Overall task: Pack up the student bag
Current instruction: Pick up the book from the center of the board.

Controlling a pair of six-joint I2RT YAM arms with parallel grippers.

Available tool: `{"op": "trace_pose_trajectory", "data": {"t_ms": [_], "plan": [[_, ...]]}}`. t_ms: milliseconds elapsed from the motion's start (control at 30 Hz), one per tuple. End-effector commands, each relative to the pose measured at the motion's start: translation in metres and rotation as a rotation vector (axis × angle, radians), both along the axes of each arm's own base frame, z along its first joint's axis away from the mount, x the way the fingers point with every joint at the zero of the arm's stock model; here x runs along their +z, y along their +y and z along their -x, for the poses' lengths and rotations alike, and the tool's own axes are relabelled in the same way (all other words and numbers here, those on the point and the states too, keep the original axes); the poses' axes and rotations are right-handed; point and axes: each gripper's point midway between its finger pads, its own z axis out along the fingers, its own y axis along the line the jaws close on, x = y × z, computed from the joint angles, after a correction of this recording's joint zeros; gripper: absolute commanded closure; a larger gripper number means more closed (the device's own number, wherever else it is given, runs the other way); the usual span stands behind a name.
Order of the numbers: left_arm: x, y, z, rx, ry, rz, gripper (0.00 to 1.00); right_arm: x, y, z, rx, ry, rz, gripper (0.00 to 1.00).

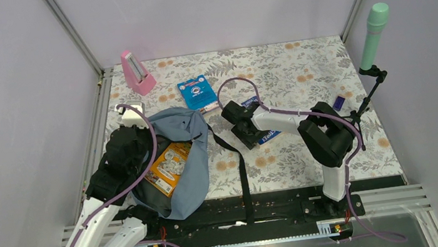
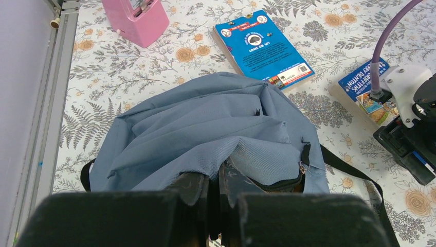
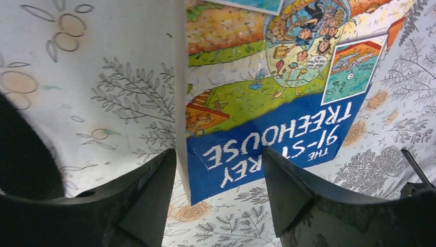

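- Student bag (image 1: 191, 164) is laid at the table's (image 1: 298, 69) eight o'clock, its fabric pinched by the closed left gripper (image 2: 213, 180).
- Treehouse book (image 3: 288, 103) is straddled by the right gripper (image 3: 218, 154), jaws parted.

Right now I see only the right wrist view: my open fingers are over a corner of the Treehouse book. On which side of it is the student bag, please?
Observer: The student bag lies to the left of the Treehouse book, on the left arm's side of the table.
Operator: Is its mouth open?
Observer: Yes, an orange book shows inside the opening.
Operator: Does the left arm touch the bag?
Observer: Yes, the left gripper is shut on the fabric at the bag's rim.
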Motion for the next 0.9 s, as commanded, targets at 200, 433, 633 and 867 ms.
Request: {"op": "trace_pose_trajectory", "data": {"t_ms": [200,433,633,867], "plan": [[0.032,0.002,-0.013,0.037,-0.125,0.043,1.00,0.000,-0.018,-0.006,-0.104,-0.067,0.023,0.64],[0.032,0.002,-0.013,0.036,-0.123,0.043,1.00,0.007,-0.003,-0.005,-0.095,-0.069,-0.076,1.00],[0.030,0.000,-0.014,0.030,-0.117,0.042,1.00,0.038,0.018,-0.005,-0.083,-0.108,-0.242,1.00],[0.034,-0.011,-0.016,-0.015,-0.106,0.061,0.39,0.088,0.045,-0.004,-0.055,-0.196,-0.498,1.00]]}}
